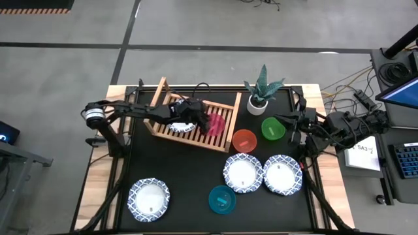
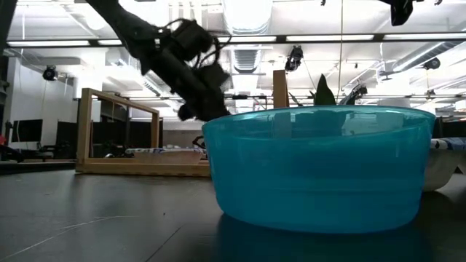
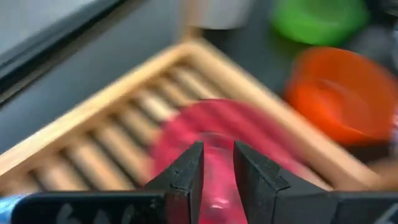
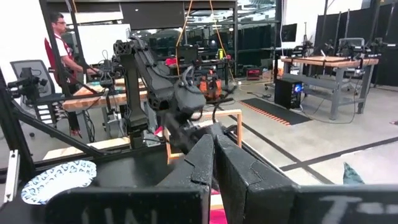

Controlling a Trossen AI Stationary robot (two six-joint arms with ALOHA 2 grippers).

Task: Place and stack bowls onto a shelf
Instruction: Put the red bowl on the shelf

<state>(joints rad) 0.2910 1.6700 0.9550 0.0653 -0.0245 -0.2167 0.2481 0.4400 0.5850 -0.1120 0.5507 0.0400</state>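
The left gripper is empty, its fingers apart above the pink bowl on the wooden shelf, which lies on a black mat in an open workshop. The right gripper, fingers together and empty, waits at the table's right edge. Only the right wrist view shows a person. One patterned bowl sits on the shelf.

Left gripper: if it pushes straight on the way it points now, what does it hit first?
Likely the pink bowl on the shelf, directly ahead of the left gripper; depth unclear, it may already be touching.
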